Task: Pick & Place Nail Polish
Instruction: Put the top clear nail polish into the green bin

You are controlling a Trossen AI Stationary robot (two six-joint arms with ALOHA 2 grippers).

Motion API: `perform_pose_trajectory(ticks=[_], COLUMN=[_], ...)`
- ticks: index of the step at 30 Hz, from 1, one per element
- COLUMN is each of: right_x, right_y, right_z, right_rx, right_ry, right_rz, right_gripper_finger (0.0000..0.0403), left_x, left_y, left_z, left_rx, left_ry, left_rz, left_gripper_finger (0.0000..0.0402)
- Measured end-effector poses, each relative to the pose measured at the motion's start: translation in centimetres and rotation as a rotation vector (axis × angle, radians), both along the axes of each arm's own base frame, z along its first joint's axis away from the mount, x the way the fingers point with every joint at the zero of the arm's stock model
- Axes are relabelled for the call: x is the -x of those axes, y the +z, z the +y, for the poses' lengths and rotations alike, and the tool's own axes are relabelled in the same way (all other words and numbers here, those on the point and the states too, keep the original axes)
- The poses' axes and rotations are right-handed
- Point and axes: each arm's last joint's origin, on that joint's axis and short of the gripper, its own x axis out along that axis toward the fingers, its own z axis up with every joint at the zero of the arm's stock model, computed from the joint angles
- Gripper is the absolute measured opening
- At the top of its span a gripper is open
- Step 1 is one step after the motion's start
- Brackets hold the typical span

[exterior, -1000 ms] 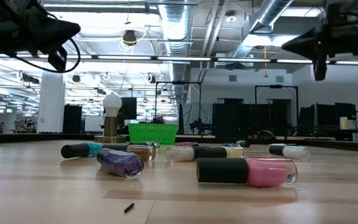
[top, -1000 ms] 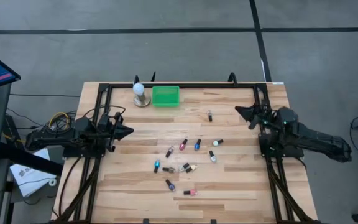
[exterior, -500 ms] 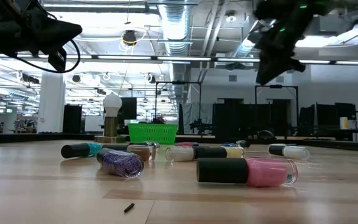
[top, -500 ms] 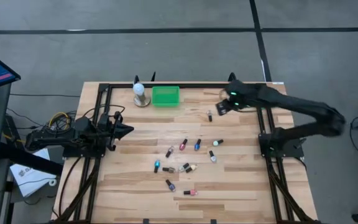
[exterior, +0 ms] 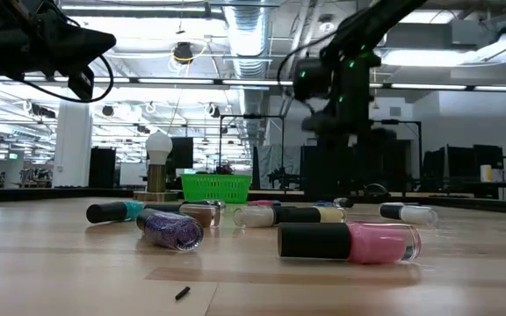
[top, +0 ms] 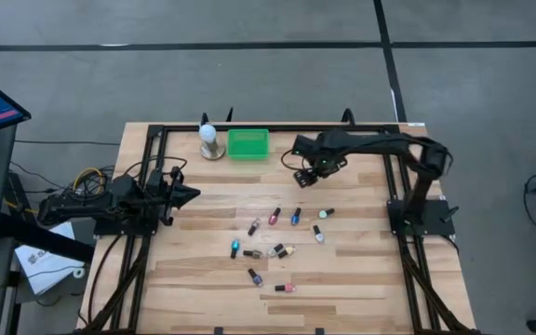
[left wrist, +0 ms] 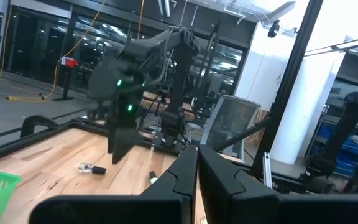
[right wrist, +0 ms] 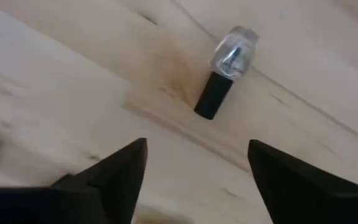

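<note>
Near edge of the counter [top: 342,279]: pink bottle [top: 286,288] lying flat, closest in the low view [exterior: 350,242]; purple bottle [top: 255,277] just beyond it. Next row: teal bottle [top: 234,248], a dark one [top: 252,253], cream bottle [top: 284,250], all on their sides, close together. Past those: a scatter of a black-capped pink bottle [top: 274,217], blue bottle [top: 296,218], two pale ones [top: 318,234] and [top: 326,213], another at [top: 253,227]. All loose on the wood, none held.

My left tool [top: 192,194] hangs by the left frame rail, well apart from the bottles, fingers pressed together with nothing between them; wrist view shows the two dark fingers [left wrist: 185,177] meeting.

My right tool [top: 303,178] reaches in over the far middle of the counter, fingers spread wide, empty. In its wrist view one clear bottle with a dark cap [right wrist: 225,62] lies flat on the wood ahead of the fingers [right wrist: 126,165], not touching them. In the high view the tool covers that bottle.

Far edge: green basket [top: 247,143], white bulb on round base [top: 210,141] just beside it.
</note>
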Motion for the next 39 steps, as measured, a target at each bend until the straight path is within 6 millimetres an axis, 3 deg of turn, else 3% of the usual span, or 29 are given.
perform_pose_trajectory(ticks=[6,15,20,31,39], right_x=[-1.0,-1.0,-1.0,-1.1,-1.2], right_y=[-2.9,-4.3,-4.3,-4.4,-4.4], right_z=[-0.9,-2.3,-2.4,-2.4,-2.2], right_rx=[-0.005,-0.01,-0.013,-0.004,0.001], right_ry=[-0.01,-0.051,-0.061,-0.059,-0.041], right_rz=[0.029,0.025,0.019,0.014,0.019], right_gripper_finger=[0.0285,0.0277,0.0228,0.0063,0.0045], left_x=[0.0,0.0,0.0,0.0,0.0], left_y=[0.0,0.0,0.0,0.0,0.0], left_z=[0.0,0.0,0.0,0.0,0.0], left_rx=[0.0,0.001,0.0,0.0,0.0], left_ry=[0.0,-0.001,-0.001,-0.001,-0.001], left_rz=[0.001,0.003,0.002,-0.002,-0.003], left_gripper_finger=[0.0008,0.0008,0.0008,0.0008,0.0008])
